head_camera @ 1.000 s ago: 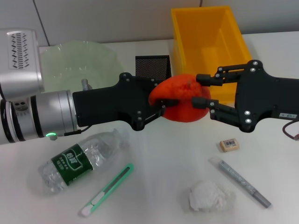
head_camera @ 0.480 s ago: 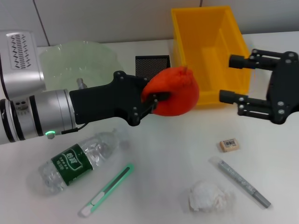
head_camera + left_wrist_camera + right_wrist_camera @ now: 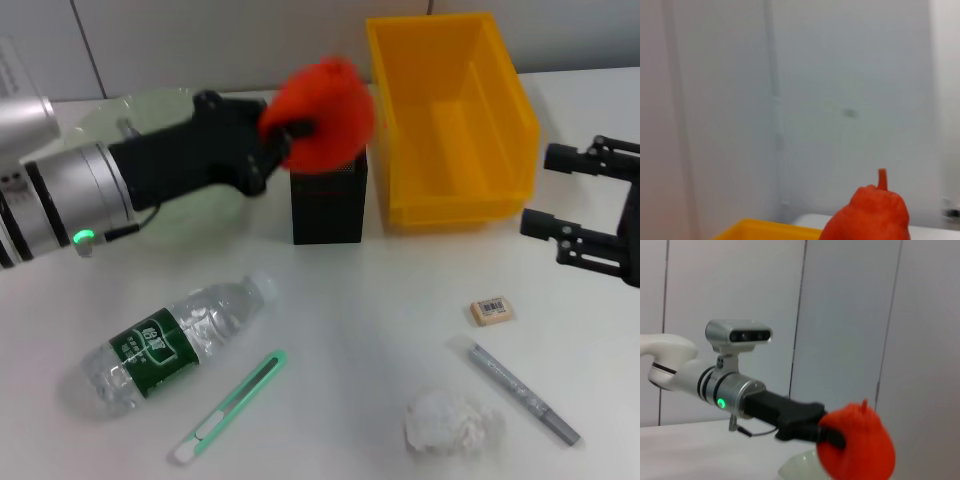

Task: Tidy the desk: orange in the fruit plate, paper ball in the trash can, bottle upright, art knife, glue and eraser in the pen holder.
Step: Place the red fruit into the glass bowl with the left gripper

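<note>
Yellow trash can (image 3: 455,120) at upper right of the head view, open side up. Pale green fruit plate (image 3: 160,130) at upper left, partly behind the left arm. Left gripper (image 3: 285,140) reaching in from the left edge, raised above the desk, fingers clamped on the orange (image 3: 320,100) (a bright red-orange one with a short stem), which hangs in front of the black mesh pen holder's (image 3: 328,205) top edge, between plate and trash can. Right gripper (image 3: 590,205) at the right edge, just beside the trash can's lower right corner, fingers spread apart and holding nothing. Water bottle (image 3: 165,345) with a green label lying on its side at lower left. Green art knife (image 3: 230,408) lying just below the bottle, slanted. Grey glue pen (image 3: 512,388) slanted at lower right. Crumpled white paper ball (image 3: 452,422) at bottom centre, near the glue pen. Small tan eraser (image 3: 491,311) above the glue pen, apart from it.
</note>
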